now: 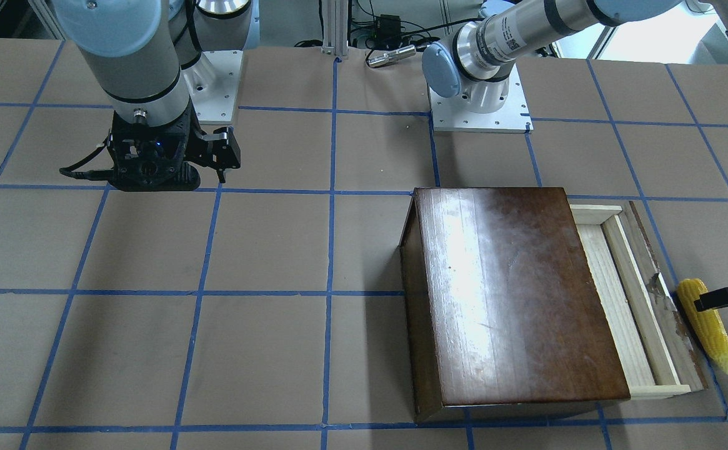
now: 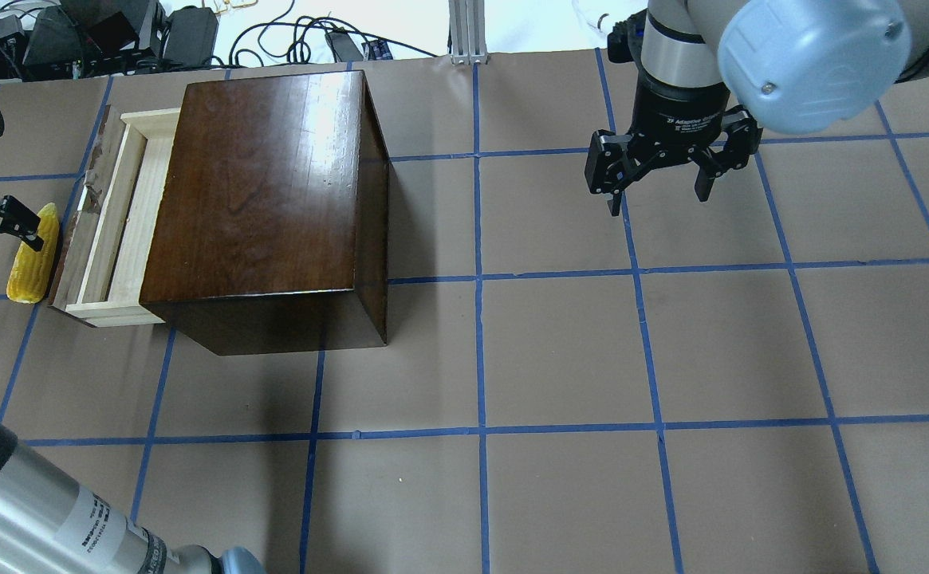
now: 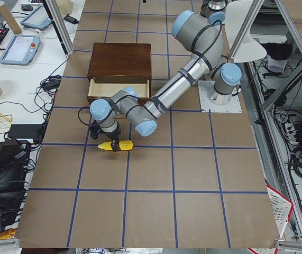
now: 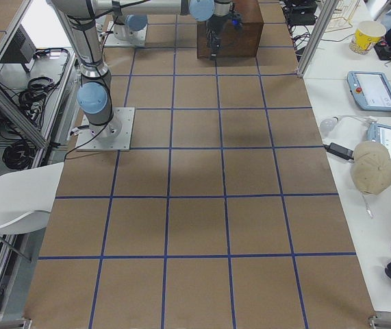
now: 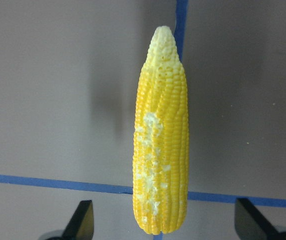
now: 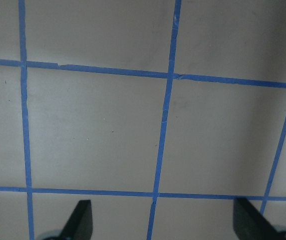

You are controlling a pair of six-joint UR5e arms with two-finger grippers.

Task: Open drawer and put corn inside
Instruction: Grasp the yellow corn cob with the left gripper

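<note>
**Status.** The drawer (image 2: 105, 215) stood part-way out of the cabinet (image 2: 265, 183), on the cabinet's 9 o'clock side in the overhead view. Only a narrow strip of its pale floor was exposed. The corn (image 2: 32, 253) lay on the table (image 2: 560, 343) outside the drawer, just beside the front panel and roughly parallel to it.

**Left gripper** (image 5: 165, 220). It was positioned over the corn's thick end, fingers spread wide, one at 3 o'clock and one at 9 o'clock of the cob in the wrist view. Neither finger touched the cob. The pale tip pointed to 12 o'clock.

**Right gripper** (image 2: 657, 195). It hung over bare table, well apart from the cabinet, fingers spread and holding nothing.

**Probable faults.**
- Off-centre grasp: closing at the thick end would likely leave most of the cob unsupported, so the tip could droop or swing on lifting.
- Slip: the cob was round, bumpy and tapered, so it could roll or squirt out under the closing fingers.
- Collision: the finger nearest the panel had little room and could strike or shift the drawer.
- Missed placement: with so narrow an opening, a tilted cob could catch on the panel or the cabinet edge.
</note>
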